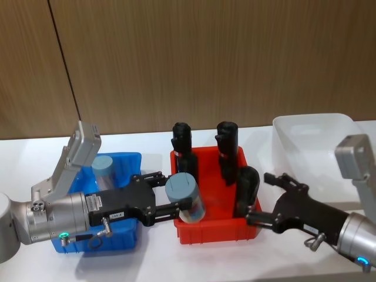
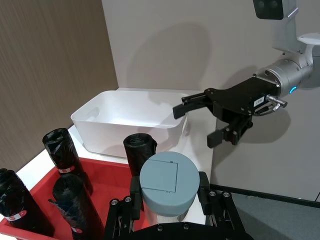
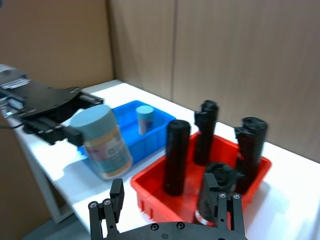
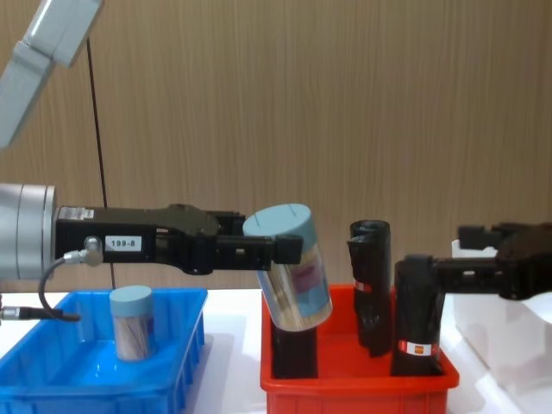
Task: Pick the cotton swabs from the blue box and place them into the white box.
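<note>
My left gripper (image 1: 174, 195) is shut on a cotton swab tub (image 1: 184, 192) with a pale-blue lid. It holds the tub tilted in the air over the left end of the red bin (image 1: 217, 230), as the chest view shows the tub (image 4: 295, 278). A second cotton swab tub (image 1: 103, 170) stands in the blue box (image 1: 128, 160) at the left. The white box (image 1: 311, 138) stands at the far right. My right gripper (image 1: 258, 198) is open at the red bin's front right corner, facing the black roll there.
Four tall black rolls (image 1: 183, 147) (image 1: 228, 147) (image 1: 247, 188) stand upright in the red bin, between the blue box and the white box. A wood-panel wall runs behind the white table (image 1: 147, 144).
</note>
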Tool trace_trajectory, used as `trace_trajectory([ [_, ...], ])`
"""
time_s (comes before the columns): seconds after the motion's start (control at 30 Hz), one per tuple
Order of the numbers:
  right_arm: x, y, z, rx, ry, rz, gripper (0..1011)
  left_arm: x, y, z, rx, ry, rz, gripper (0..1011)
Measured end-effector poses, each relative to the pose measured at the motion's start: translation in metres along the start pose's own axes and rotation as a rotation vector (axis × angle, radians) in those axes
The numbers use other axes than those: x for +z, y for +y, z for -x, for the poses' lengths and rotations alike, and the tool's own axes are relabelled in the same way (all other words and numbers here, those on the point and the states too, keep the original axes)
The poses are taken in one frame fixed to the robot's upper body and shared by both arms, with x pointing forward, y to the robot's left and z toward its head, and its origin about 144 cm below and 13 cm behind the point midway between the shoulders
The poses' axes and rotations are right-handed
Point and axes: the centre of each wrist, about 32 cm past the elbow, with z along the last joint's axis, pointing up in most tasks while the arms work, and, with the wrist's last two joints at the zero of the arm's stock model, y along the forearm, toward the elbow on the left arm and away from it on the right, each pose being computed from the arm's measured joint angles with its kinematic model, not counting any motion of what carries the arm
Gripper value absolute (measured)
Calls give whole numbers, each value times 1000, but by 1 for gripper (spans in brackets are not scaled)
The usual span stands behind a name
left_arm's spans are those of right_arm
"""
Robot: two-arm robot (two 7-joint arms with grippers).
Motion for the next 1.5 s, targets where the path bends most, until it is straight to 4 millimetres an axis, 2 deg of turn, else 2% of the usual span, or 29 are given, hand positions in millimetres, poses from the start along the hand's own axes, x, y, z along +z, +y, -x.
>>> trace_trajectory([
  [0.53, 2, 23, -1, 158, -24, 45, 1002, 0, 0, 0, -1, 0, 0, 668],
  [1.5, 2, 74, 7, 246, -35, 55, 1002, 0, 0, 0, 0, 0, 0, 668],
])
